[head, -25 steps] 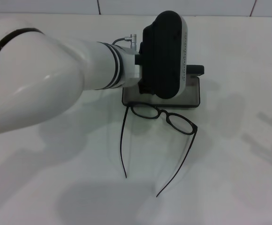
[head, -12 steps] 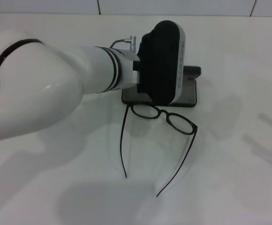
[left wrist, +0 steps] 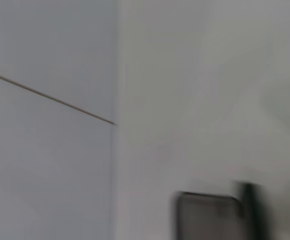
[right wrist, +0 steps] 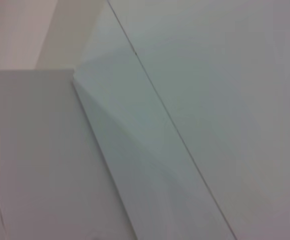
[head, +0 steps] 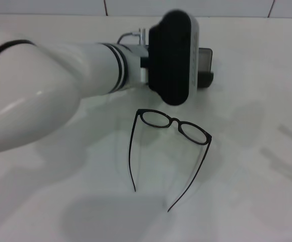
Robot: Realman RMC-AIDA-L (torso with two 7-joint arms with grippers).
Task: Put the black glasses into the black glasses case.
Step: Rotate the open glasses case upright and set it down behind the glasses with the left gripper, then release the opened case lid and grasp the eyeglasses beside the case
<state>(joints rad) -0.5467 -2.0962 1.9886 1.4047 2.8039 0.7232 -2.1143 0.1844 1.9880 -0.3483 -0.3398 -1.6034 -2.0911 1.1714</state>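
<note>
Head view: left arm extended across upper centre of frame; left claw [head: 172, 58] hidden behind wrist housing, finger state cannot be told.

Black glasses case [head: 204, 68] partly seen upper centre-right, behind wrist housing; contact with claw cannot be told.

Black glasses [head: 172, 126] lie unfolded on white worktop [head: 246, 191], centre of frame, temples pointing to lower edge, apart from case.

Step judged: case being handled, glasses not yet grasped. Next move calls for case set open and stable, then frame pinched.

Right claw not seen. No legible writing.
</note>
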